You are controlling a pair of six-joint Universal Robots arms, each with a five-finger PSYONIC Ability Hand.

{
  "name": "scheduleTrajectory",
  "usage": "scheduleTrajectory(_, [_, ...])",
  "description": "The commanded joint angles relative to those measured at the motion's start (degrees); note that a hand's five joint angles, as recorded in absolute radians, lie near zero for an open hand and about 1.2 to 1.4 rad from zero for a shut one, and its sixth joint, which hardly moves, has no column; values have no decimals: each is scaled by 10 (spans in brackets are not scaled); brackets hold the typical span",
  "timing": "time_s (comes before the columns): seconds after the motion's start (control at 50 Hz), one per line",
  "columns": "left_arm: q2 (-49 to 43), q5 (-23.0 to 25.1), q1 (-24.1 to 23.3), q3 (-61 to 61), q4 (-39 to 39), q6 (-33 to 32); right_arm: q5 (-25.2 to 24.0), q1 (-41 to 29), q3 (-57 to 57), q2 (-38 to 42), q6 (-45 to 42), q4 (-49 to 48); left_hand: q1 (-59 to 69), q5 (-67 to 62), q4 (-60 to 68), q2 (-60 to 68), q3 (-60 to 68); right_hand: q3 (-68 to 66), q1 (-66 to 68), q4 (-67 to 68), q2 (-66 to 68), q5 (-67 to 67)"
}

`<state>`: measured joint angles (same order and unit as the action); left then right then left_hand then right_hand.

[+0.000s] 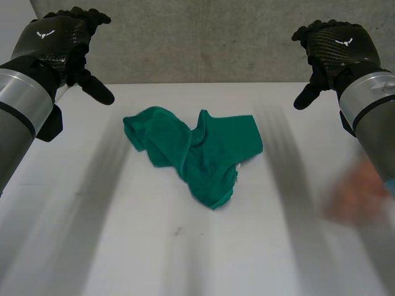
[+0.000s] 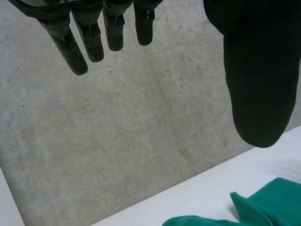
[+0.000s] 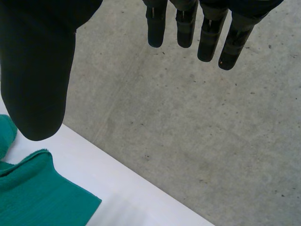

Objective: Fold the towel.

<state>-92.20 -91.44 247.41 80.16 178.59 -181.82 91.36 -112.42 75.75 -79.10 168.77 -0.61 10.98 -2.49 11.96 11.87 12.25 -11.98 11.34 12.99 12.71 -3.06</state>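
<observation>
A green towel lies crumpled in a loose heap in the middle of the white table. My left hand hovers above the table's far left, well away from the towel, open with straight fingers and thumb apart. My right hand hovers at the far right, likewise open, fingers straight and thumb spread. Neither hand touches the towel. Parts of the towel lie below each thumb in the wrist views.
A grey concrete wall rises behind the table's far edge. A person's hand, blurred, is over the table's right side near my right arm. Bare table surrounds the towel on all sides.
</observation>
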Motion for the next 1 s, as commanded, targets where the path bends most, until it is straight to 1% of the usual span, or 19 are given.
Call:
scheduleTrajectory(0.02, [-3,1,0,0,0,0,-8,0,-1,0,0,0,-8,23,-17,-17,-20,20,-13,-30,-27,31])
scheduleTrajectory(0.14, [-24,4,-2,2,1,-7,-47,0,-1,2,-19,4,-3,18,-12,-12,-15,20,-13,-30,-27,31])
scheduleTrajectory(0.18, [-38,5,-2,2,0,-13,-77,0,-1,4,-52,17,1,14,-9,-8,-12,20,-13,-30,-27,31])
scheduleTrajectory(0.24, [-66,6,-3,0,1,-37,-91,0,0,7,-76,30,16,-1,6,7,3,20,-13,-30,-27,31])
scheduleTrajectory(0.26, [-74,8,-4,-1,1,-46,-105,-2,1,16,-117,59,16,-1,6,7,3,20,-13,-30,-27,31])
scheduleTrajectory(0.42, [-199,83,-13,-27,13,-196,-112,-54,-2,78,-201,168,16,-1,6,7,3,20,-13,-30,-27,31])
scheduleTrajectory(0.48, [-224,87,-13,-39,23,-220,-116,-80,5,94,-199,178,16,-1,6,7,3,20,-13,-30,-27,31])
scheduleTrajectory(0.5, [-264,93,-15,-59,38,-248,-116,-84,10,97,-197,178,23,-7,13,14,10,20,-13,-30,-27,31])
scheduleTrajectory(0.56, [-292,94,-15,-75,45,-263,-117,-99,31,111,-193,152,24,-9,15,15,12,20,-13,-30,-27,31])
scheduleTrajectory(0.58, [-331,94,-15,-103,48,-282,-117,-99,31,111,-193,152,28,-13,18,19,15,20,-13,-30,-27,31])
scheduleTrajectory(0.68, [-396,98,-15,-150,49,-325,-117,-127,65,164,-179,53,51,-36,41,42,38,20,-13,-30,-27,31])
scheduleTrajectory(0.76, [-427,108,-15,-170,50,-351,-106,-147,64,218,-180,-16,78,-63,68,69,65,-77,83,67,69,-66])
scheduleTrajectory(0.8, [-454,125,-14,-189,54,-362,-95,-148,61,235,-181,-29,147,-132,137,138,134,-117,123,107,110,-106])
scheduleTrajectory(0.86, [-467,130,-14,-197,55,-363,-60,-149,42,269,-187,-43,181,-166,171,172,168,-198,204,188,190,-187])
scheduleTrajectory(0.92, [-489,131,-14,-210,58,-363,-46,-149,31,284,-189,-43,305,-290,295,296,292,-238,245,228,231,-227])
scheduleTrajectory(0.94, [-489,131,-14,-210,58,-363,-32,-149,21,295,-189,-46,305,-290,295,296,292,-345,351,335,338,-334])
scheduleTrajectory(0.96, [-495,130,-13,-214,66,-362,-28,-148,16,299,-188,-47,447,-432,437,438,434,-424,431,414,417,-414])
scheduleTrajectory(0.98, [-495,130,-13,-214,66,-362,-28,-148,16,299,-188,-47,448,-433,438,439,435,-425,431,415,418,-414])
scheduleTrajectory(1.0, [-496,130,-13,-214,73,-362,-21,-146,11,301,-188,-47,495,-480,485,486,482,-602,608,592,594,-591])
